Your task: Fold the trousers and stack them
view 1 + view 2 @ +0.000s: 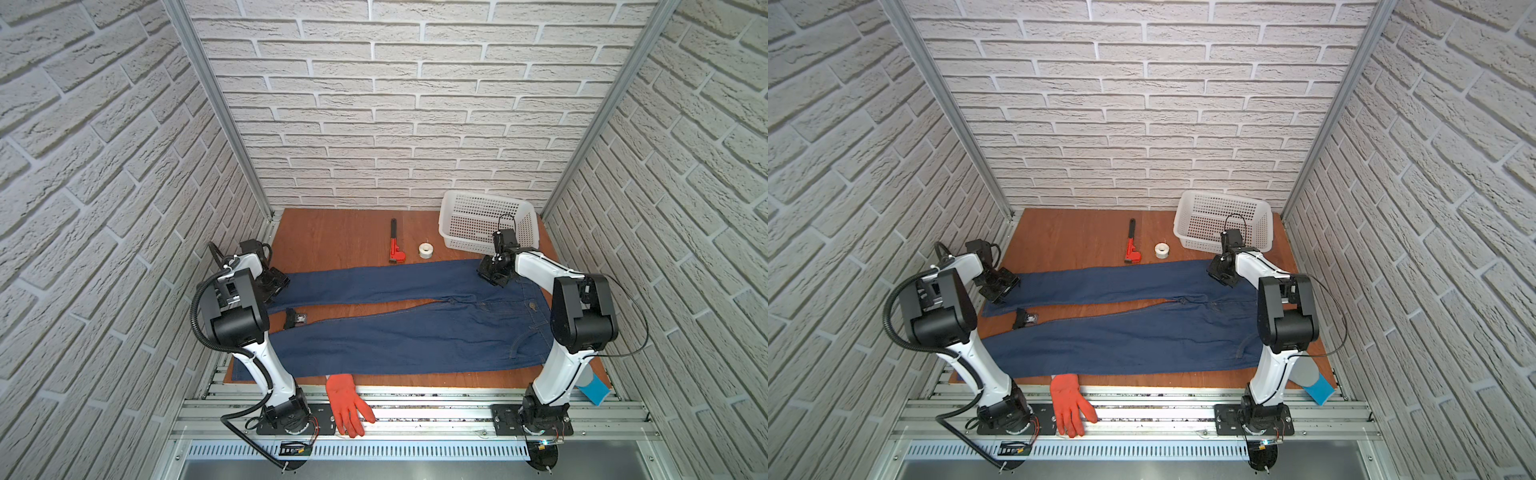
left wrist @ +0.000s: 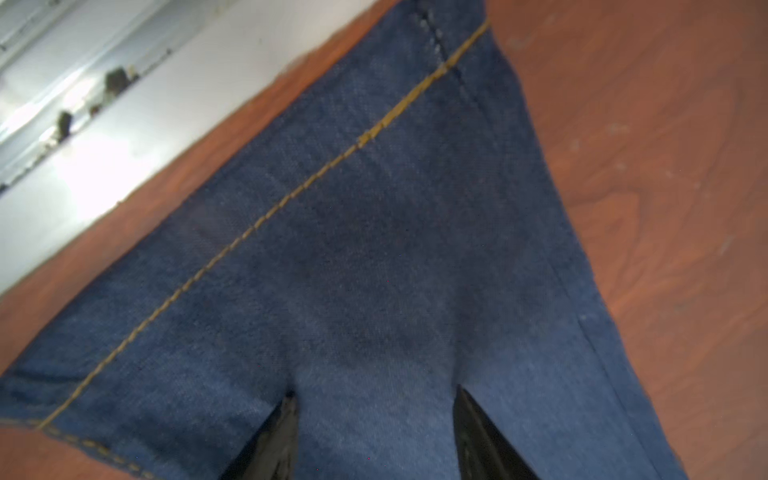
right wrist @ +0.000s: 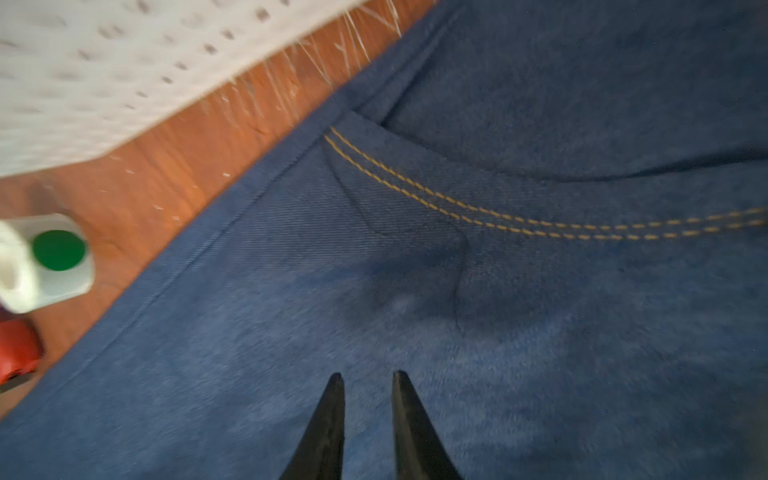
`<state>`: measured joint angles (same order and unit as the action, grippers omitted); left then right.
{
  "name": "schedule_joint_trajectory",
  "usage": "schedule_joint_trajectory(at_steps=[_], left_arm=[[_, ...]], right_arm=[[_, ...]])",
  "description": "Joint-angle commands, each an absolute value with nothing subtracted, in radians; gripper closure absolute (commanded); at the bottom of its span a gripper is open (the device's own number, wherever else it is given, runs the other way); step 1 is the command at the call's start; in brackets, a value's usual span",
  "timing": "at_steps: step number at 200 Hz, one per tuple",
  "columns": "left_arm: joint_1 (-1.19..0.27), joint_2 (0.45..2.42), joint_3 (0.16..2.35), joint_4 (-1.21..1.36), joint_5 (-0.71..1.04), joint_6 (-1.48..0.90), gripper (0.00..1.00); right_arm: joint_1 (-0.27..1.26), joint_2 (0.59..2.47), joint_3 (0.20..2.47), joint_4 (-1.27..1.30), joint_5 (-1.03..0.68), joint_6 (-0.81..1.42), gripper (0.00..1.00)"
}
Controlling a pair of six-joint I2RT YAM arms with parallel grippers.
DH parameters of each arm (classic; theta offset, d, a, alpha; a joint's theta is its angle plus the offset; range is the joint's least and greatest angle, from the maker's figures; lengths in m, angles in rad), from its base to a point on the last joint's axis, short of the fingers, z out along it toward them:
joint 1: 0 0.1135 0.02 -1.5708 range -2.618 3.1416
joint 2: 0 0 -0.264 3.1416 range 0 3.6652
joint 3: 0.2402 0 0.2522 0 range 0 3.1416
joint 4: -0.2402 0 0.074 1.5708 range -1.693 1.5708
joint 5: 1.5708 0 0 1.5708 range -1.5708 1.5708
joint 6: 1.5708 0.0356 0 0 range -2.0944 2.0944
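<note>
**Blue Denim, Red-Brown Wood**

The dark blue denim trousers (image 1: 395,332) carry tan stitching. The wooden tabletop (image 1: 332,237) is reddish-brown with visible grain. The perforated plastic basket (image 1: 478,208) is white, the rubber glove (image 1: 347,405) orange-red, the pipe wrench (image 1: 395,245) red with a black handle, the brick-patterned walls (image 1: 395,104) off-white.

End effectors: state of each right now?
Left end effector: open, tips on the trousers.
Right end effector: barely open over the trousers, nothing visibly held.

No text, label, brand or number is legible anywhere; the green dot (image 3: 58,250) on the white roll (image 3: 25,270) looks plain.
</note>
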<state>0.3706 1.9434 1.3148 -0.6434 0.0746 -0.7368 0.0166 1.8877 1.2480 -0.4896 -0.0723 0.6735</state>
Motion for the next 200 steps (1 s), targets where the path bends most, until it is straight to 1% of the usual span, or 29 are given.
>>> schedule_joint_trajectory(at_steps=[1,32,60,108,151,166,177,192,200], left_arm=[[0.377,2.047,1.341,-0.645,0.041,-0.734,0.42],[0.374,2.105,1.438,-0.672,0.043,-0.736,0.43],[0.362,2.17,1.566,-0.715,0.049,-0.729,0.43],[0.339,2.292,1.801,-0.796,0.072,-0.721,0.43],[0.331,2.34,1.907,-0.826,0.1,-0.727,0.43],[0.331,2.318,1.908,-0.82,0.116,-0.729,0.41],[0.33,2.282,1.892,-0.806,0.128,-0.73,0.37],[0.331,2.21,1.85,-0.774,0.145,-0.732,0.31],[0.333,2.163,1.824,-0.755,0.153,-0.735,0.28]], right_arm=[[0.013,1.952,1.281,-0.482,-0.07,0.681,0.8],[0.011,2.042,1.337,-0.46,-0.082,0.697,0.84],[0.009,2.09,1.392,-0.431,-0.077,0.712,0.85],[0.005,2.129,1.458,-0.385,-0.067,0.756,0.85],[0.0,2.129,1.461,-0.345,-0.067,0.781,0.86],[0.0,2.095,1.451,-0.326,-0.07,0.777,0.86],[0.0,2.05,1.437,-0.313,-0.067,0.769,0.86],[0.0,1.986,1.424,-0.321,-0.055,0.746,0.83],[0.0,1.917,1.419,-0.333,-0.047,0.729,0.8]])
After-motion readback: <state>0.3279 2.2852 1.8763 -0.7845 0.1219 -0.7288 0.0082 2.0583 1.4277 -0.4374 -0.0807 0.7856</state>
